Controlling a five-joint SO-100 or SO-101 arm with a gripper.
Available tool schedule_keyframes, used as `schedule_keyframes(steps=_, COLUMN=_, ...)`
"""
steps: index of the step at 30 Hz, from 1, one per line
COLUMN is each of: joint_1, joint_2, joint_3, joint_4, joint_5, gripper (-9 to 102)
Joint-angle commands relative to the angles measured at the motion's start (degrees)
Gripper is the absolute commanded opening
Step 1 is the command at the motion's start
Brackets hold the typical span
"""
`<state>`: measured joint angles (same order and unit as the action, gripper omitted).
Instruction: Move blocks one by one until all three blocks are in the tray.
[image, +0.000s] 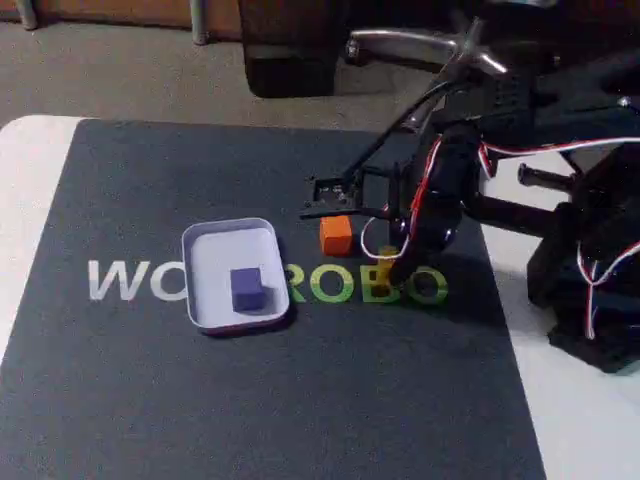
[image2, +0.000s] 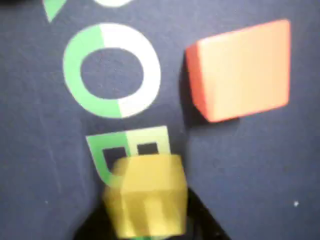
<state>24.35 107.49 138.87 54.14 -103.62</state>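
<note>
Surface: white bench (image: 30, 190) covered by a dark mat (image: 300, 400) printed with white and green letters; brown floor and a chair base behind it.
Tray: pale lavender tray (image: 205, 240) lies on the left half of the mat in the fixed view, over the white lettering.
Purple block: purple block (image: 248, 288) sits inside the tray, toward its near right part.
Orange block: orange block (image: 336, 234) rests on the mat just right of the tray, above the green letters; in the wrist view it lies at upper right (image2: 242, 70), apart from the yellow one.
Yellow block: yellow block (image2: 147, 197) appears low in the wrist view, over the green letter B, blurred; in the fixed view a sliver of yellow (image: 388, 255) peeks out beside the arm.
Arm: black arm (image: 440, 190) with red and white wires reaches down from the right, just right of the orange block.
Fingers: the fingers (image: 395, 262) are at the yellow block; whether they clamp it, I cannot tell.
</note>
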Motion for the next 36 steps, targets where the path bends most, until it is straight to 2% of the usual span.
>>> schedule_keyframes(steps=1, joint_1=-0.9, joint_2=0.3, joint_3=-1.5, joint_4=-0.6, joint_5=0.4, gripper=-8)
schedule_keyframes(steps=6, joint_1=-3.1, joint_2=1.0, joint_3=-3.4, joint_4=-2.5, joint_5=5.9, gripper=-8)
schedule_keyframes(steps=12, joint_1=-7.0, joint_2=-1.6, joint_3=-15.6, joint_4=-2.5, joint_5=20.6, gripper=-8)
schedule_keyframes(steps=22, joint_1=-8.6, joint_2=-20.7, joint_3=-40.1, joint_4=-2.5, joint_5=37.6, gripper=-8)
schedule_keyframes(steps=29, joint_1=-7.6, joint_2=-35.6, joint_3=-55.5, joint_4=-2.1, joint_5=42.3, gripper=-8)
schedule_keyframes(steps=36, joint_1=-5.2, joint_2=-38.3, joint_3=-58.4, joint_4=-2.0, joint_5=42.5, gripper=-8)
